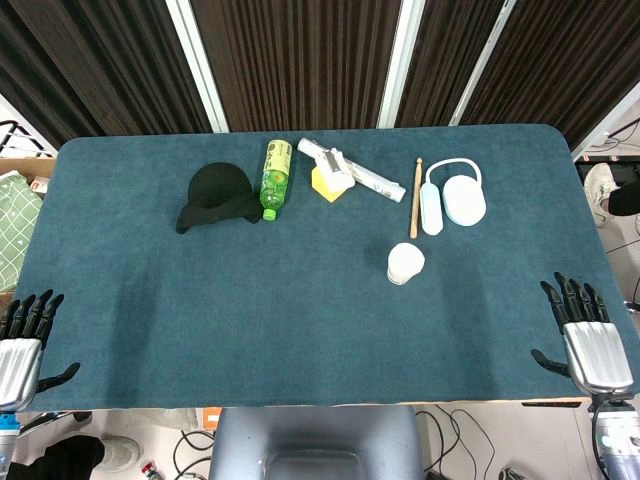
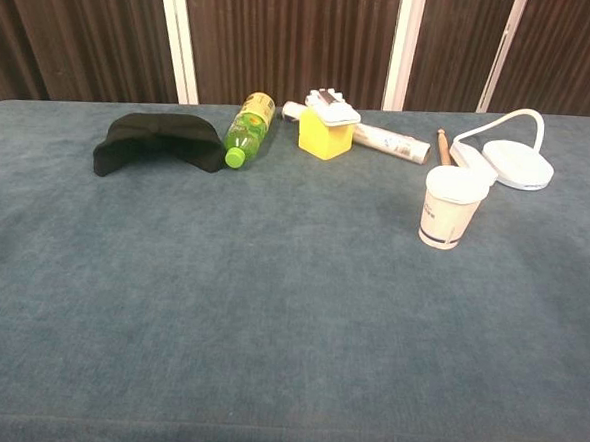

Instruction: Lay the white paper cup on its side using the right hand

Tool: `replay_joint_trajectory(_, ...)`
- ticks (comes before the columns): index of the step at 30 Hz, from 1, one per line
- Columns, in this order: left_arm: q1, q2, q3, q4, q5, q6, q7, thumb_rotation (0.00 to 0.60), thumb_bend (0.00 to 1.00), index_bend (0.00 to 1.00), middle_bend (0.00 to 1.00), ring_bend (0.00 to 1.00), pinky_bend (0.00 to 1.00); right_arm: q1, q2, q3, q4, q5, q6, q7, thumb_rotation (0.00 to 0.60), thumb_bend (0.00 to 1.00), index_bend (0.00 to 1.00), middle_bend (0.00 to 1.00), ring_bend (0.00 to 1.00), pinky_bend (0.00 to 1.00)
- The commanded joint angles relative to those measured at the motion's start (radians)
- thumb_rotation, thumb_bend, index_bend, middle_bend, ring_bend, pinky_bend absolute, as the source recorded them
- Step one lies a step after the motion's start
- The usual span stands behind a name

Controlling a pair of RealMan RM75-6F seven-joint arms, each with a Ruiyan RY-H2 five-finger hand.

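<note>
Tapered white paper cup (image 2: 452, 208) upright on napped teal cloth (image 1: 250, 300), right robot hand (image 1: 588, 340) spread, empty

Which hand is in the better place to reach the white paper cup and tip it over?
The right hand. The white paper cup stands upright on the table's right half, nearer that hand than the left hand at the far left edge. Both hands hold nothing, fingers apart.
</note>
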Motion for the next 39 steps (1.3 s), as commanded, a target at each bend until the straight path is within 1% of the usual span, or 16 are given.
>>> replay_joint_trajectory(1,-0.002,-0.001,0.000,0.001,-0.001,-0.004,-0.002,0.599,0.00,0.00,0.00,0.00,0.00,0.024,0.013,0.009,-0.013,0.006,-0.037,0.024,0.600,0.00,0.00,0.00,0.00,0.00)
replay_joint_trajectory(4,-0.003,-0.001,0.001,0.004,-0.005,-0.011,-0.008,0.599,0.00,0.00,0.00,0.00,0.00,0.072,0.032,0.032,-0.030,0.022,-0.104,0.058,0.600,0.00,0.00,0.00,0.00,0.00)
replay_joint_trajectory(8,-0.006,-0.002,0.000,0.008,-0.012,-0.021,-0.011,0.599,0.00,0.00,0.00,0.00,0.00,0.175,0.056,0.083,-0.042,0.082,-0.260,0.125,0.600,0.00,0.00,0.00,0.00,0.00)
replay_joint_trajectory(10,-0.007,-0.002,0.000,0.007,-0.013,-0.022,-0.011,0.599,0.00,0.00,0.00,0.00,0.00,0.191,0.066,0.088,-0.041,0.097,-0.289,0.135,0.600,0.00,0.00,0.00,0.00,0.00)
replay_joint_trajectory(12,-0.007,-0.002,0.000,0.009,-0.015,-0.024,-0.011,0.599,0.00,0.00,0.00,0.00,0.00,0.237,0.063,0.108,-0.037,0.124,-0.356,0.167,0.600,0.00,0.00,0.00,0.00,0.00)
replay_joint_trajectory(16,-0.010,0.000,-0.001,0.005,-0.022,-0.031,-0.008,0.599,0.00,0.00,0.00,0.00,0.00,0.344,0.037,0.144,0.027,0.196,-0.524,0.221,0.600,0.00,0.00,0.00,0.00,0.00)
replay_joint_trajectory(20,-0.012,0.001,-0.002,0.003,-0.029,-0.038,-0.005,0.599,0.00,0.00,0.00,0.00,0.00,0.422,-0.015,0.154,0.106,0.239,-0.633,0.231,0.600,0.00,0.00,0.00,0.00,0.00)
replay_joint_trajectory(24,-0.013,0.003,-0.003,-0.004,-0.033,-0.039,0.005,0.599,0.00,0.00,0.00,0.00,0.00,0.469,-0.061,0.155,0.158,0.273,-0.683,0.217,0.600,0.00,0.00,0.00,0.00,0.00)
replay_joint_trajectory(28,-0.012,0.005,-0.004,-0.008,-0.034,-0.038,0.004,0.599,0.00,0.00,0.00,0.00,0.00,0.481,-0.069,0.155,0.171,0.285,-0.681,0.208,0.600,0.00,0.00,0.00,0.00,0.00)
replay_joint_trajectory(32,-0.012,0.006,-0.004,-0.009,-0.037,-0.038,0.003,0.599,0.00,0.00,0.00,0.00,0.00,0.507,-0.082,0.159,0.201,0.314,-0.716,0.219,0.600,0.00,0.00,0.00,0.00,0.00)
replay_joint_trajectory(37,-0.013,0.006,-0.004,-0.008,-0.038,-0.040,0.004,0.599,0.00,0.00,0.00,0.00,0.00,0.545,-0.105,0.160,0.234,0.317,-0.756,0.232,0.600,0.01,0.00,0.00,0.00,0.00)
replay_joint_trajectory(39,-0.013,0.006,-0.004,-0.009,-0.041,-0.042,0.005,0.599,0.00,0.00,0.00,0.00,0.00,0.563,-0.116,0.160,0.242,0.317,-0.773,0.233,0.600,0.02,0.02,0.00,0.00,0.00)
